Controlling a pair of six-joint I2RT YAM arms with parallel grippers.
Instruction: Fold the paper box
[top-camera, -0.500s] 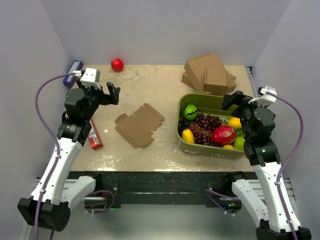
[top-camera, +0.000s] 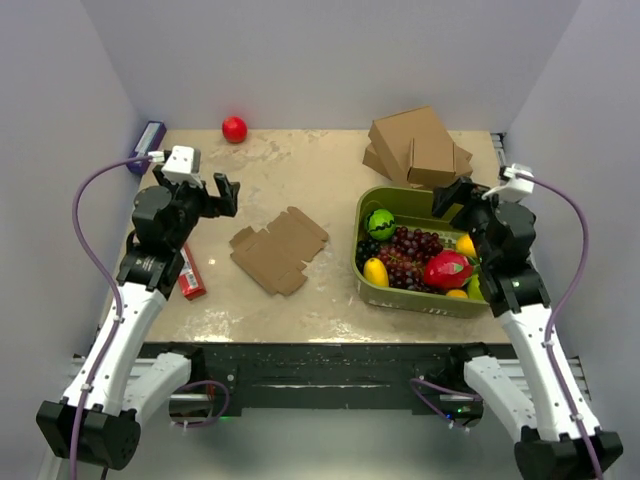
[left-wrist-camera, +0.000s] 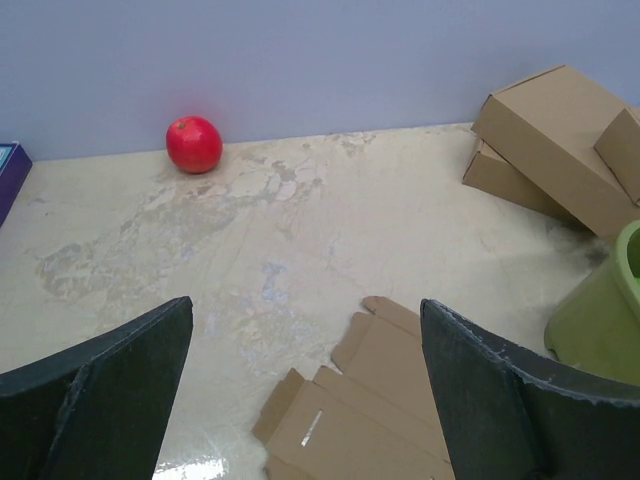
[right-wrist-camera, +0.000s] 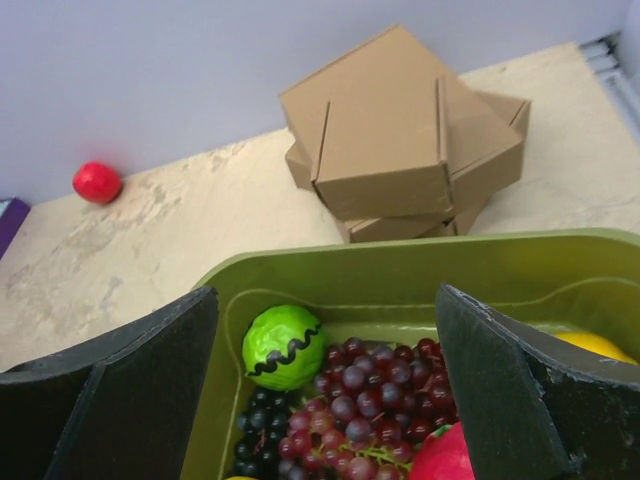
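Observation:
The paper box (top-camera: 278, 250) is a flat brown die-cut sheet with notched flaps, lying on the table left of centre. Its far flaps show low in the left wrist view (left-wrist-camera: 385, 400). My left gripper (top-camera: 224, 192) hangs open above the table, just left of and beyond the sheet, with nothing between its fingers (left-wrist-camera: 305, 308). My right gripper (top-camera: 453, 198) is open too, hovering over the far edge of the green bin; in its wrist view (right-wrist-camera: 325, 292) only fruit lies below the jaws.
The green bin (top-camera: 396, 196) holds grapes, a green ball, lemons and a red fruit. A stack of ready-made brown boxes (top-camera: 418, 148) stands behind it. A red ball (top-camera: 234, 128) and a purple box (top-camera: 150, 133) sit at the back left. A red packet (top-camera: 190, 272) lies beside the left arm.
The right arm has shifted slightly left over the bin. The left arm has moved a little nearer and lower. Both grippers stay open; the sheet has not moved.

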